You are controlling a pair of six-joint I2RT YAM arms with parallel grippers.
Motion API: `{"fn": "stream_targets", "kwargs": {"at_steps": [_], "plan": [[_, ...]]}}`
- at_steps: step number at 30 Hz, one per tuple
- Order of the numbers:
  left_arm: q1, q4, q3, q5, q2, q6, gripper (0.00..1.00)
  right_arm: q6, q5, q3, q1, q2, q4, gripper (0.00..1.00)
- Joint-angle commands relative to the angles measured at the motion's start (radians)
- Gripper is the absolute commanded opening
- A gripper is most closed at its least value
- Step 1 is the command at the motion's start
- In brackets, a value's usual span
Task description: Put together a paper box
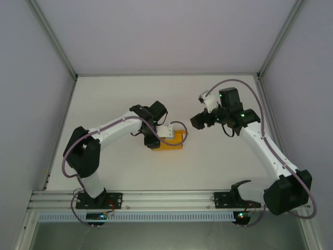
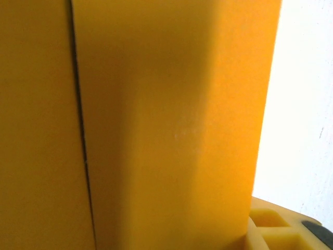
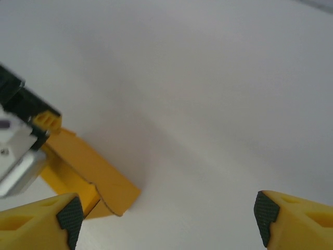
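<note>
one paper box (image 1: 176, 139) | on table (image 1: 218, 161) | left tool (image 1: 155, 141) grips it

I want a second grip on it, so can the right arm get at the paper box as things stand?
Probably yes. The right gripper hangs open beside the paper box with bare table between them; the left gripper sits on the box's other end.

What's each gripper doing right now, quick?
Left gripper: closed on the paper box.
Right gripper: open, holding nothing, off to the side of the box.
</note>
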Motion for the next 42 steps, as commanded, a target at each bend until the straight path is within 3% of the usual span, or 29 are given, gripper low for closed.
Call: {"fn": "stream_targets", "kwargs": {"at_steps": [1, 9, 20, 28, 33, 42], "plan": [[0.007, -0.032, 0.010, 0.026, -0.011, 0.013, 0.24, -0.069, -0.067, -0.002, 0.030, 0.049, -0.068, 0.82], [0.008, -0.017, 0.009, 0.026, -0.004, -0.006, 0.23, -0.080, -0.118, 0.003, 0.070, 0.157, -0.094, 0.58], [0.009, 0.002, 0.016, -0.002, 0.013, -0.022, 0.23, -0.091, -0.132, -0.028, 0.103, 0.198, -0.081, 0.45], [0.009, 0.002, 0.022, -0.004, 0.008, -0.023, 0.23, -0.073, -0.122, -0.027, 0.129, 0.224, -0.059, 0.26], [0.008, 0.006, 0.028, -0.020, 0.013, -0.045, 0.24, 0.001, -0.116, -0.033, 0.140, 0.222, -0.028, 0.07], [0.004, 0.037, 0.025, -0.034, 0.012, -0.065, 0.25, 0.343, -0.057, -0.013, 0.214, 0.199, 0.002, 0.00]]}}
